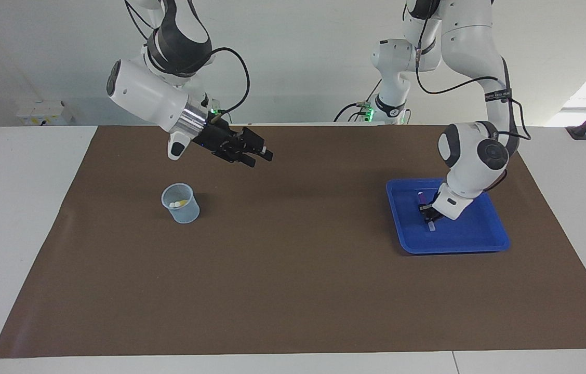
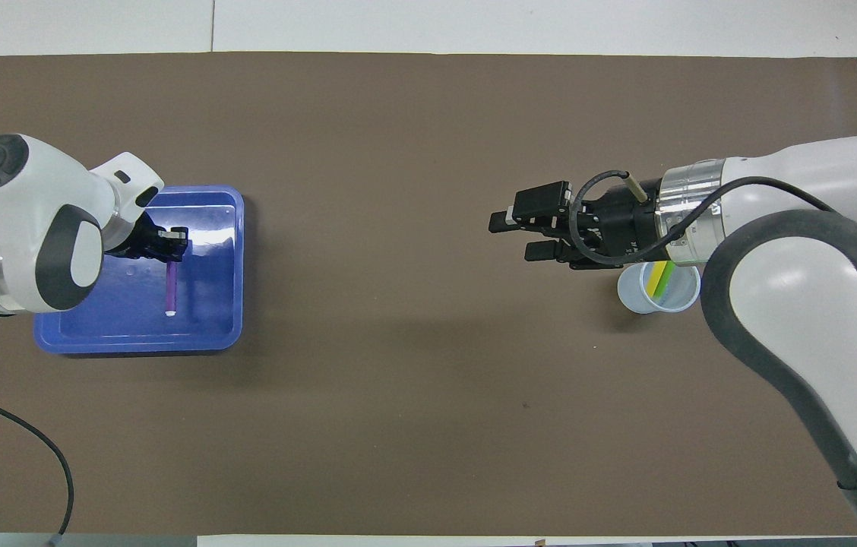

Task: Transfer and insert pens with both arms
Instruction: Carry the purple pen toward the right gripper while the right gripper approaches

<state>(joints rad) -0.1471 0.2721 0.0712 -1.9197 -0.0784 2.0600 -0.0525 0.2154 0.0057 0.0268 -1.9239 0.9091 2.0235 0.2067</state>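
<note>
Two pens point(image 2: 659, 278) stand in our cup point(image 1: 181, 203); left gripper point(image 1: 430, 214) jaws clamp the purple pen point(image 2: 171, 288) over the tray point(image 2: 208, 340) for handover; right gripper point(image 1: 258, 157) jaws wait parted mid-frame.

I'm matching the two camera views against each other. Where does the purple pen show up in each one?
Facing view: purple pen in the blue tray, at the picture's right, under the left gripper.
Overhead view: purple pen in the tray at the picture's left.
Shared landmark: the blue tray.
</note>
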